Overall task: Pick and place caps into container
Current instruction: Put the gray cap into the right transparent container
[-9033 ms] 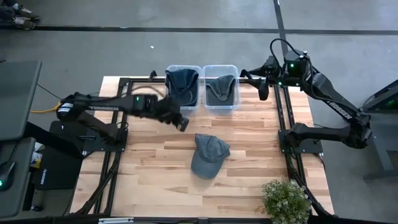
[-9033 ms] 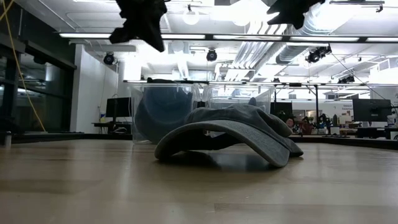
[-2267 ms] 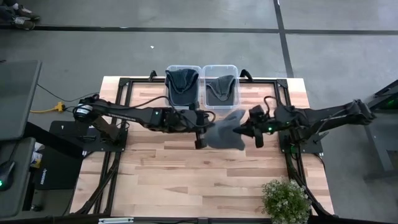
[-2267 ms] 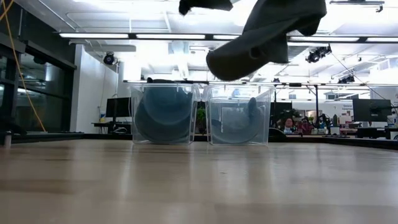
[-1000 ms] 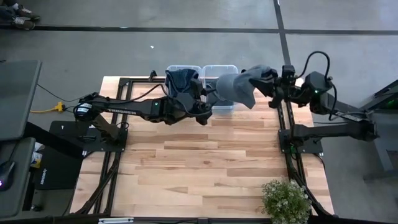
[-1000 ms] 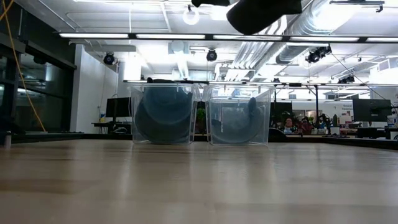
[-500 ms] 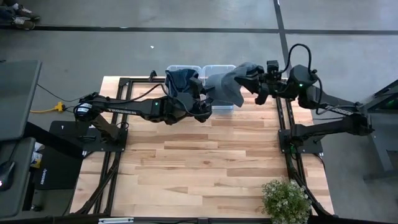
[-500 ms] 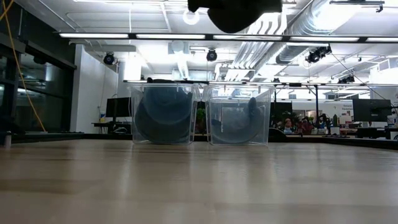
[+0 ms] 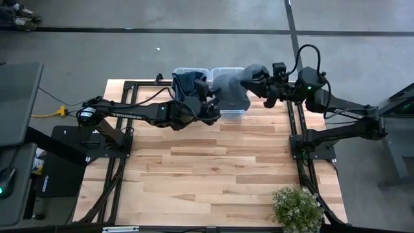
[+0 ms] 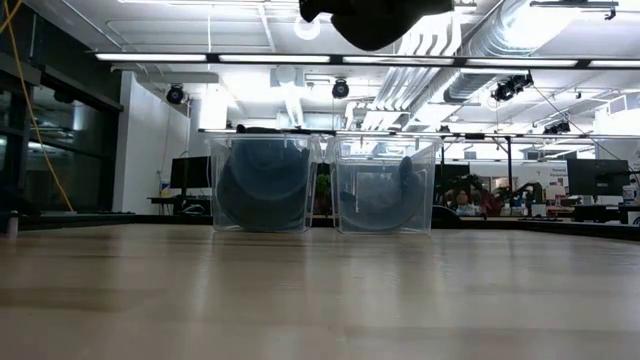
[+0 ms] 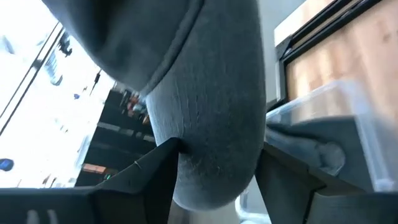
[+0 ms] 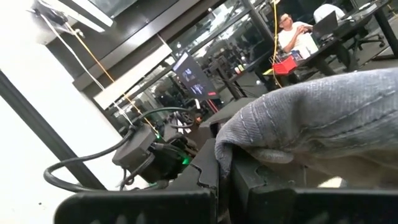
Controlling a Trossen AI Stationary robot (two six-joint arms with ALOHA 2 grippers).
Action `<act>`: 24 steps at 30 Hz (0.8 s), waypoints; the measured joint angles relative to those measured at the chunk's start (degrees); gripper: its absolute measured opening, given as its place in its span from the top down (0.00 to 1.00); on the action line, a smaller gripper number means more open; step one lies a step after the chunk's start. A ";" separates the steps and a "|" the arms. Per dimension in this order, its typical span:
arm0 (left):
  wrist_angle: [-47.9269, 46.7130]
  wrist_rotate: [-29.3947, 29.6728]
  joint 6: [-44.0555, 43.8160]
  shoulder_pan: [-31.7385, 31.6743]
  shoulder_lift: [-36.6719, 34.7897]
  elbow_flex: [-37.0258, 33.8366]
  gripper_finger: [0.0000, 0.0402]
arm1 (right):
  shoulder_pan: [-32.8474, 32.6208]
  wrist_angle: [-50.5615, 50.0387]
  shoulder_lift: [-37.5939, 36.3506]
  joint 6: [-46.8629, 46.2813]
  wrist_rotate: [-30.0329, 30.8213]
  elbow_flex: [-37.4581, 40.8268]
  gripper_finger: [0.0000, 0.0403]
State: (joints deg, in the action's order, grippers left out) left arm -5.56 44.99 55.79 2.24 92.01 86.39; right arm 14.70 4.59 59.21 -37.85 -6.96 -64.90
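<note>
Two clear bins stand at the table's far edge. The left bin holds a dark blue cap. Another cap lies in the right bin. A grey-blue cap hangs in the air above the right bin, held between both arms. My left gripper is at its near left side. From the right, my right gripper is shut on it. My left gripper has a rounded, stitched part of the cap, seemingly the brim, between its two fingers, filling the gap from one to the other. The fingers come nearly level from the table's left. The cap is clear of the bin. My right gripper pinches a folded edge of the cap's cloth between its shut fingers. It comes about level from the table's right. The cloth spreads away beyond the fingertips, and the cap hangs lifted above the right bin.
Bare wooden table lies in front of the bins. A potted plant stands at the near right corner. Dark frame rails run along the table's left and right sides.
My right gripper has moved up and shut on the cap. The cap has been lifted from the table in front of the bins to above the right bin. My left gripper has moved up and across, and opened partway.
</note>
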 joint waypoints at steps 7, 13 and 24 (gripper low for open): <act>2.49 2.89 -0.09 0.00 0.00 0.00 0.56 | 0.00 1.88 -0.05 -1.33 -0.04 0.00 1.00; 7.04 2.30 -0.09 0.00 0.00 0.00 0.63 | 0.00 2.33 -0.03 -1.35 -0.04 0.00 1.00; 9.55 1.39 -2.54 0.00 0.00 0.00 0.92 | 0.02 2.14 -0.01 -1.33 0.27 0.00 1.00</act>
State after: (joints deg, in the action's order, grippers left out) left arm 3.99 46.38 53.25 2.24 92.01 86.39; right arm 14.72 6.73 59.20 -39.18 -6.69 -64.90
